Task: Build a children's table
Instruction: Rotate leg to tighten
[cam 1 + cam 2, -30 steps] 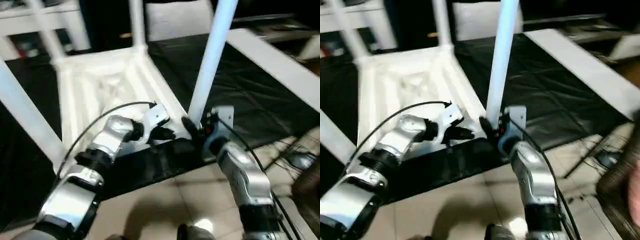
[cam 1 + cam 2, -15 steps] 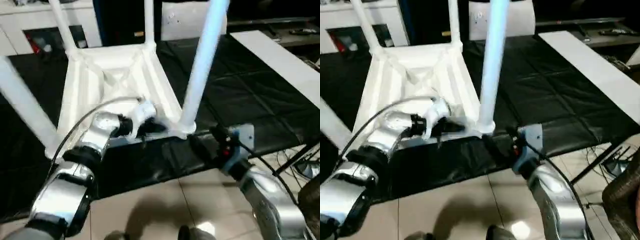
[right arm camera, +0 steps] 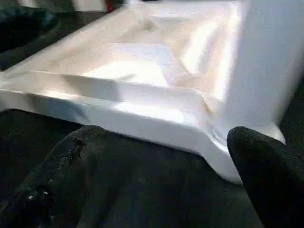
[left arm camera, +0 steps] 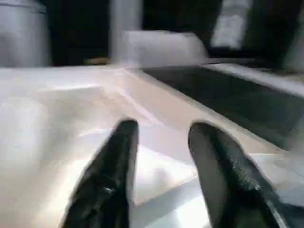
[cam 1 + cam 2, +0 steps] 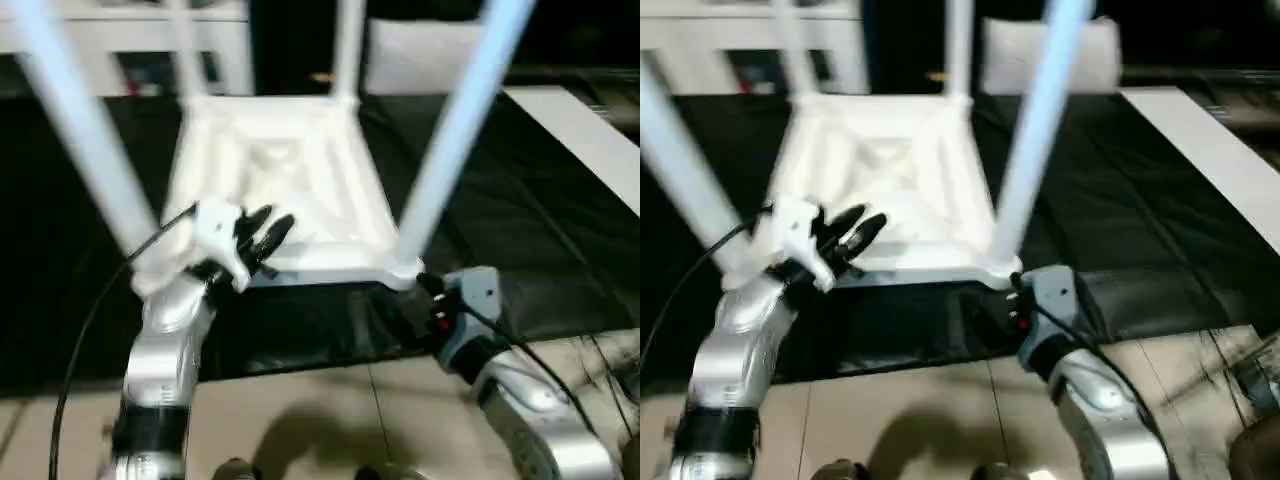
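1. The children's table [image 5: 275, 190] lies upside down on the black mat [image 5: 500, 230], ribbed underside up, with its four legs standing up from the corner sockets. Its top runs lengthwise from 6 o'clock toward 12 o'clock in the head views, the near rim facing the robot.

2. The relation that matters: the near right leg [image 5: 450, 140] rises from its corner socket [image 5: 405, 270] at about 12 o'clock from the right claw [image 5: 415, 300], just beyond its fingertips. The leg's long axis runs steeply upward and leans a little toward 1 o'clock. The right arm is plainly the nearer one to this corner.

3. In the right wrist view the right claw [image 3: 161, 190] is spread wide. Its two black fingers [image 3: 52, 180] flank the mat below the table's near rim, and the socket sits ahead, toward one finger. It holds nothing and I see no contact with the table.

4. The left claw [image 5: 262, 235] hovers over the near left part of the underside, pointing toward 2 o'clock. The near left leg [image 5: 85, 130] stands at about 10 o'clock from it, near but apart.

5. In the left wrist view the left claw's fingers [image 4: 107, 180] are parted with a clear gap between them, empty, above the white ribbed surface [image 4: 57, 109]. Whether they touch it I cannot tell.

6. Judgement: all four legs look seated, so the next move likely checks or presses the near right corner. The right claw would need to go forward toward 12 o'clock to reach the leg's base.
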Tool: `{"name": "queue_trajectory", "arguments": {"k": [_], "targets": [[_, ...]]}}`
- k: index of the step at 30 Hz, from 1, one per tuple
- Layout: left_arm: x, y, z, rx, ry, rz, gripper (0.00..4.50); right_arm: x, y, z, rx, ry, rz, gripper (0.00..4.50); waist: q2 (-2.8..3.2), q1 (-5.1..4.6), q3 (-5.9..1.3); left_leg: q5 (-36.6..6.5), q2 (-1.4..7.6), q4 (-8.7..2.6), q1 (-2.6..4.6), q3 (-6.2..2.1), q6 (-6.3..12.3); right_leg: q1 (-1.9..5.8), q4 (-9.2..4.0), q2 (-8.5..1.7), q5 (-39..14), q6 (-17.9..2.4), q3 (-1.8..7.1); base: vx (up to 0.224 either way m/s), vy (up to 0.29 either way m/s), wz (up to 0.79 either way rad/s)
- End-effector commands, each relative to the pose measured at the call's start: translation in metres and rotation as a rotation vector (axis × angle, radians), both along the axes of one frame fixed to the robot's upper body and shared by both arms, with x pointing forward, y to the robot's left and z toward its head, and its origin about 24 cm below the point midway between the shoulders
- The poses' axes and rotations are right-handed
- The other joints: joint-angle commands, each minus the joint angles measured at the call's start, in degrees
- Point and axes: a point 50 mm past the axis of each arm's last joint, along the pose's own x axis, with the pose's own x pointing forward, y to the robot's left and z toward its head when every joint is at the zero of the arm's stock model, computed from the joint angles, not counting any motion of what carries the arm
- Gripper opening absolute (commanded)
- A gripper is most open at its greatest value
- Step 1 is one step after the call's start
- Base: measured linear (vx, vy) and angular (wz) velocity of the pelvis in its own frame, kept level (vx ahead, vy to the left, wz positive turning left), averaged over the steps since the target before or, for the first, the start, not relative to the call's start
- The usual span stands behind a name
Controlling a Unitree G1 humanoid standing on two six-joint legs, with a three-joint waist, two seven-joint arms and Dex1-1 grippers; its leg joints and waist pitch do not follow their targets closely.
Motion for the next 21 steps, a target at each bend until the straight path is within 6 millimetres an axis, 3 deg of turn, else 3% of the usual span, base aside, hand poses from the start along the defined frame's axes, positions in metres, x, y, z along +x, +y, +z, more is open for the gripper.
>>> {"name": "queue_trajectory", "arguments": {"k": [1, 2, 3, 4, 5, 6, 7, 8, 9, 10, 11, 12, 13, 14, 15, 16, 17, 18, 19, 20, 21], "targets": [[-0.007, -0.003, -0.004, 0.0, 0.04, 0.074, 2.24, 0.001, -0.003, 0.005, -0.028, -0.021, -0.007, 4.5, -1.95, 1.6, -2.45, -29.45, -2.35, -1.89, 0.23, 2.07, -0.32, -0.09, -9.38, -6.37, -37.29, -5.85, 4.41, 0.02, -0.188, 0.86], [-0.011, -0.003, -0.008, 0.005, 0.058, 0.094, 2.29, 0.001, -0.003, 0.005, -0.029, -0.016, -0.002, 4.5, -4.03, 1.32, -2.35, -10.44, -3.25, 8.12, 2.14, 5.66, 2.18, -2.28, -14.13, -10.94, -54.78, 0.0, 2.48, -0.055, -0.199, 0.69], [-0.012, -0.003, -0.008, 0.006, 0.06, 0.096, 2.29, 0.001, -0.003, 0.005, -0.029, -0.015, -0.002, 4.5, -2.51, 2.38, -2.89, -6.91, -2.09, 8.37, -0.17, 5.2, 3.08, 0.76, -13.12, -13.21, -53.98, 3.3, 3.7, 0.004, -0.127, 0.46], [-0.02, -0.001, -0.01, 0.027, 0.078, 0.129, 2.29, 0.0, -0.003, 0.004, -0.034, -0.003, 0.001, 4.5, -3.45, 3.25, -3.58, -7.62, -0.7, 8.34, -2.77, 5.03, 5.13, 3.64, -11.44, -16.07, -47.37, 8.38, 6.13, 0.004, -0.127, 0.46], [-0.021, -0.001, -0.01, 0.031, 0.081, 0.136, 2.29, 0.0, -0.003, 0.003, -0.036, -0.001, 0.001, 4.5, -3.7, 4.09, -4.08, -11.08, 0.34, 8.69, -3.66, 4.17, 7.39, 5.65, -10.56, -19.23, -33.53, 5.57, 8.72, 0.055, -0.053, 0.6], [-0.027, 0.0, -0.011, 0.043, 0.095, 0.159, 2.29, 0.0, -0.003, 0.002, -0.043, 0.007, 0.001, 4.5, -3.32, 4.02, -4.32, -11.71, 0.75, 9.37, -3.9, 3.68, 7.67, 6.48, -10.26, -20.4, -27.35, 3.55, 8.48, -0.013, -0.011, 0.72], [-0.031, 0.001, -0.012, 0.046, 0.104, 0.17, 2.29, 0.0, -0.004, 0.002, -0.047, 0.012, 0.0, 4.5, -2.33, 4.35, -4.37, -11.63, 2.34, 9.8, -3.61, 2.98, 7.01, 7.13, -10.72, -22.15, -16.85, -3.39, 7.88, -0.013, -0.011, 0.72], [-0.033, 0.0, -0.012, 0.047, 0.102, 0.162, 2.29, 0.0, -0.005, 0.001, -0.043, 0.015, -0.003, 4.5, -2.56, 3.91, -4.28, -9.51, 2.82, 9.01, -2.94, 3.31, 6.37, 6.88, -10.59, -20.52, -10.25, -8.78, 4.24, -0.034, 0.054, 0.57], [-0.034, 0.0, -0.012, 0.048, 0.101, 0.159, 2.29, -0.001, -0.005, 0.001, -0.042, 0.016, -0.003, 4.5, -2.04, 4.27, -4.18, -6.88, 2.75, 7.45, -2.01, 3.8, 6.65, 6.4, -10.55, -18.49, -9.56, -10.4, 1.81, -0.039, 0.117, 0.57], [-0.04, -0.001, -0.012, 0.05, 0.107, 0.151, 2.29, -0.001, -0.006, 0.001, -0.041, 0.023, -0.006, 4.5, 0.22, 3.38, -3.69, -4.06, 3.21, 0.92, 3.24, 4.86, 6.97, 3.27, -9.02, -10.2, -14.72, -11.09, 0.69, -0.039, 0.117, 0.57], [-0.04, -0.001, -0.012, 0.05, 0.107, 0.151, 2.29, -0.001, -0.006, 0.001, -0.041, 0.023, -0.006, 4.5, 1.65, 3.28, -4.81, -1.38, 3.95, -1.31, 5.67, 5.3, 8.49, 2.0, -5.11, -4.85, -12.66, -9.37, -0.8, -0.053, 0.16, 0.41], [-0.048, -0.003, -0.011, 0.041, 0.116, 0.131, 2.29, -0.001, -0.007, 0.001, -0.042, 0.025, -0.004, 4.5, 1.75, 1.23, -3.89, -7.1, 6.49, -4.4, 5.56, 5.52, 12.94, -0.97, 0.22, -0.68, -9.55, -3.72, 0.24, -0.043, 0.19, 0.21], [-0.048, -0.003, -0.011, 0.041, 0.116, 0.131, 2.29, -0.001, -0.007, 0.001, -0.042, 0.025, -0.004, 4.5, 1.75, 1.23, -3.89, -7.1, 6.49, -4.4, 5.56, 5.52, 12.94, -0.97, 0.22, -0.68, -9.55, -3.72, 0.24, -0.043, 0.19, 0.21], [-0.054, -0.002, -0.01, 0.031, 0.105, 0.13, 2.29, 0.001, -0.008, 0.001, -0.045, 0.014, -0.006, 4.5, 0.52, 0.97, -3.09, -22.57, 6.91, -6.45, 4.18, 6.7, 4.63, -0.16, -0.99, -1.18, -6.89, -2.3, 2.26, -0.034, 0.174, 0.26], [-0.058, 0.003, -0.01, 0.023, 0.101, 0.164, 2.29, 0.002, -0.009, 0.002, -0.043, -0.001, -0.01, 4.5, 0.04, 0.83, -2.7, -31.72, 4.83, -5.9, 4.83, 7.75, -1.09, -0.42, -4.02, -2.08, -10.57, -1.85, 4.02, -0.04, 0.114, 0.23], [-0.059, 0.004, -0.009, 0.023, 0.1, 0.174, 2.29, 0.002, -0.009, 0.002, -0.042, -0.006, -0.011, 4.5, 0.04, 0.83, -2.7, -31.72, 4.83, -5.9, 4.83, 7.75, -1.09, -0.42, -4.02, -2.08, -10.57, -1.85, 4.02, -0.04, 0.114, 0.23], [-0.06, 0.006, -0.009, 0.023, 0.099, 0.192, 2.29, 0.003, -0.01, 0.003, -0.042, -0.014, -0.012, 4.5, -0.58, 0.41, -2.54, -36.92, 3.48, -5.35, 4.91, 7.74, -4.15, -0.28, -5.7, -2.65, -17.8, -0.1, 5.17, -0.04, 0.063, 0.06], [-0.06, 0.007, -0.009, 0.025, 0.102, 0.195, 2.29, 0.003, -0.01, 0.003, -0.041, -0.015, -0.011, 4.5, -1.2, -0.13, -3.09, -36.71, 2.52, -5.02, 4.75, 7.49, -4.18, 0.26, -7.04, -3.24, -23.89, 2.35, 6.06, 0.0, 0.0, 0.0], [-0.061, 0.009, -0.01, 0.033, 0.111, 0.207, 2.29, 0.003, -0.009, 0.004, -0.037, -0.021, -0.004, 4.5, -1.81, -0.36, -3.29, -35.03, 2.51, -5.0, 4.4, 7.48, -3.72, 0.5, -7.19, -3.32, -23.21, 2.66, 6.32, 0.0, 0.0, 0.0], [-0.059, 0.011, -0.01, 0.045, 0.117, 0.208, 2.29, 0.004, -0.01, 0.004, -0.047, -0.034, -0.001, 4.5, -1.47, -0.31, -3.21, -34.25, 2.49, -5.33, 4.15, 7.28, -3.46, 0.66, -7.24, -3.41, -23.12, 3.01, 6.49, -0.053, 0.024, -0.09], [-0.057, 0.012, -0.01, 0.053, 0.123, 0.202, 2.29, 0.004, -0.009, 0.004, -0.048, -0.031, 0.013, 4.5, -1.84, -0.7, -3.3, -32.77, 2.49, -5.41, 3.95, 7.28, -2.83, 0.76, -7.53, -3.46, -22.77, 3.27, 6.69, -0.054, 0.005, -0.08]]}}
